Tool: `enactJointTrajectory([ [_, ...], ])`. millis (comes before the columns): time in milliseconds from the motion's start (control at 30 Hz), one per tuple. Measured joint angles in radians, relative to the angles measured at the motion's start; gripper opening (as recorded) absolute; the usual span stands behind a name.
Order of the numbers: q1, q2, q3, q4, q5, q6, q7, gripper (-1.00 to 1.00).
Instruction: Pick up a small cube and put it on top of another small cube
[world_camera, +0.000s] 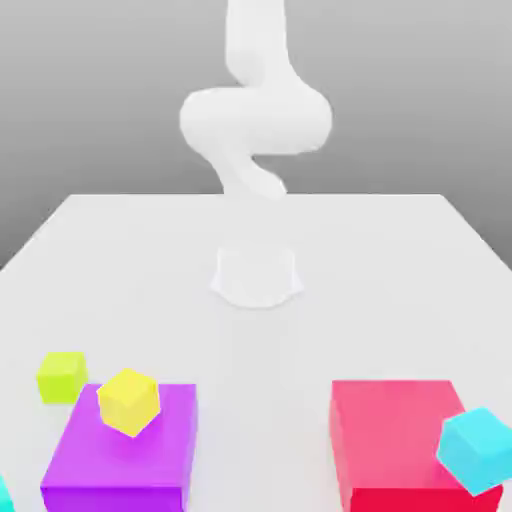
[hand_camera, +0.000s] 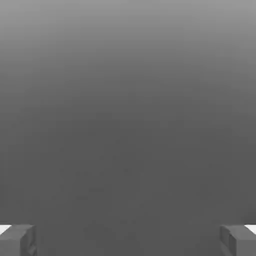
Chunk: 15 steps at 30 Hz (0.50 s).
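From the exterior view I see the white arm (world_camera: 255, 115) curled above the far middle of the white table (world_camera: 150, 260), well apart from every block. The blocks sit along the table's near edge. The small lime cube (world_camera: 62, 375) rests on the table surface near the near corner on the exterior view's left, just beside the far corner of the big purple block (world_camera: 125, 455). A small yellow cube (world_camera: 128, 401) sits tilted on top of that purple block. Toward the near corner on the exterior view's right stands a big red block (world_camera: 395, 440), with a small cyan cube (world_camera: 478, 449) at its near right corner, tilted; I cannot tell whether it rests on the red block or floats in front of it. The hand view gives me what the exterior one does not: the gripper (hand_camera: 128, 240) with its two grey fingertips (hand_camera: 17, 239) spread wide at opposite sides, nothing between them, facing a plain grey backdrop.
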Motion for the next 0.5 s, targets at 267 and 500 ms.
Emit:
enactJointTrajectory([
  [267,-0.220,0.297,-0.040,-0.133,-0.041,0.165,0.279,0.00],
  [500,-0.370,0.550,-0.118,-0.247,-0.047,0.306,0.497,0.00],
])
